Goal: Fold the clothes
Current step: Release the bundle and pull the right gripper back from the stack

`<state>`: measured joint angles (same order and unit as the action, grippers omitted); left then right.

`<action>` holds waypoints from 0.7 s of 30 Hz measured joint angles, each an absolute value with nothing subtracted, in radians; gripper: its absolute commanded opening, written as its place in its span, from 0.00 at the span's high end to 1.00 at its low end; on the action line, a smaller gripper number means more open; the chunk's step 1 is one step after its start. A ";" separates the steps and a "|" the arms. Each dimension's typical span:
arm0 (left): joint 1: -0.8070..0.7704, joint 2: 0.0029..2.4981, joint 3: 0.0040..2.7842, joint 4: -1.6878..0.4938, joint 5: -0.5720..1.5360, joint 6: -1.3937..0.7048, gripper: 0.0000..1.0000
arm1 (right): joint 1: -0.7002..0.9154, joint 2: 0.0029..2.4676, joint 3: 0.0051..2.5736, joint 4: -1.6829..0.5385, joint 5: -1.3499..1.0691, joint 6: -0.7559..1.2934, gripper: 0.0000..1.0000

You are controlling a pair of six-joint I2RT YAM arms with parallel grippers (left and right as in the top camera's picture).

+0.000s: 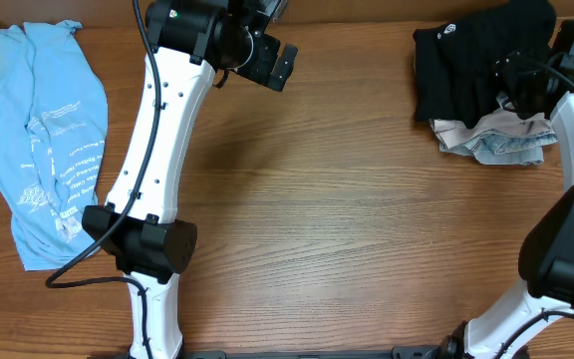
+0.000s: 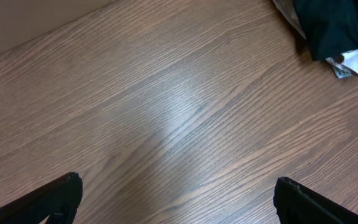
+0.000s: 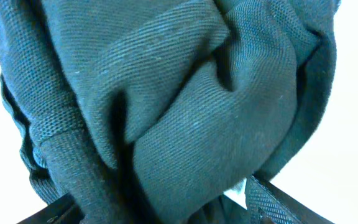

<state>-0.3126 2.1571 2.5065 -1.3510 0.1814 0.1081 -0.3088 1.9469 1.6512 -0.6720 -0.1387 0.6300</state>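
1. Far left: the light blue tee (image 1: 43, 140) lies rumpled along the left edge of the table (image 1: 347, 209), white print facing up, its near right edge under the left arm's elbow but touched by neither arm.
2. Centre, far side: the left gripper (image 1: 277, 62) hovers over bare wood, its jaws spread wide and holding nothing (its wrist camera shows only wood grain between them, with a corner of dark cloth at the upper right).
3. Right, far corner: the black T-shirt (image 1: 476, 60) sits in a heap, a small white logo showing near its left end, on top of a pale garment (image 1: 506, 145) that pokes out on the near side.
4. Far right: the right gripper (image 1: 518, 78) is at the top of that heap. Its wrist camera shows dark knit folds bunched between jaws that stand apart, so it appears to surround the cloth without clamping it.
5. The step in hand looks like pulling the black shirt out of the heap for spreading. Done well, the jaws would close on an edge such as a hem or shoulder, not a thick wad. The shirt would lift clear of the pale garment, then go to the open middle, where the left gripper can take the opposite edge.
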 measured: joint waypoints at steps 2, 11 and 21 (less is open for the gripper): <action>-0.313 2.157 2.506 -1.350 0.181 0.108 0.00 | -0.308 1.917 1.651 -0.696 -0.133 0.593 0.27; -0.313 2.157 2.506 -1.348 0.181 0.108 0.00 | -0.307 1.612 1.652 -0.665 -0.138 0.403 0.27; -0.313 2.157 2.506 -1.344 0.182 0.108 0.00 | -0.234 1.665 1.668 -0.283 -0.139 0.116 0.09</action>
<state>-0.3126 2.1571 2.5065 -1.3441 0.1818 0.1081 -0.2340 1.6646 1.6676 -0.2829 -0.1387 0.1158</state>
